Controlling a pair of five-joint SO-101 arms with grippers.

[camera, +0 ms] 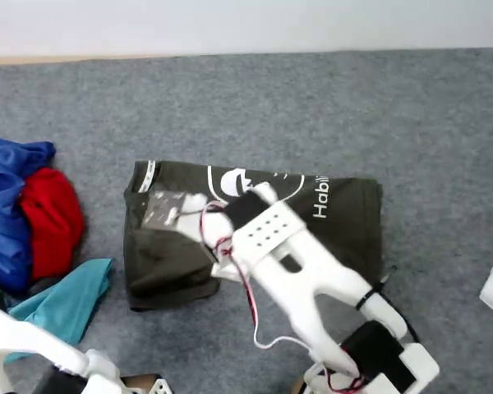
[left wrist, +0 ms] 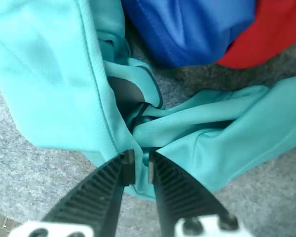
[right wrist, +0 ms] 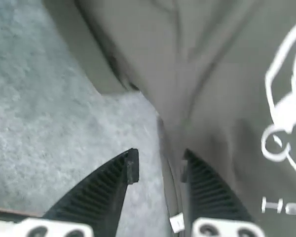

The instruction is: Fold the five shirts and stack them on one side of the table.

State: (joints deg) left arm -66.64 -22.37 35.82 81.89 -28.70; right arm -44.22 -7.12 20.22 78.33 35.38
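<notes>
Right gripper (right wrist: 158, 165): jaws apart, straddling the edge of the dark olive cotton shirt with white print (right wrist: 227, 74). One finger is over the grey felt table cover (right wrist: 39, 98), the other over the cloth. Judged: placed to take that edge for a further fold.

The olive shirt lies mid-table, part-folded into a rough rectangle.

Left gripper (left wrist: 136, 167): jaws nearly together at the crumpled teal synthetic shirt (left wrist: 49, 74). Creases converge on the tips, so it is probably pinched, perhaps to draw it from the heap.

Just beyond lie the rumpled blue shirt (left wrist: 187, 24) and red shirt (left wrist: 276, 29), touching and unfolded, on the left arm's side.
</notes>
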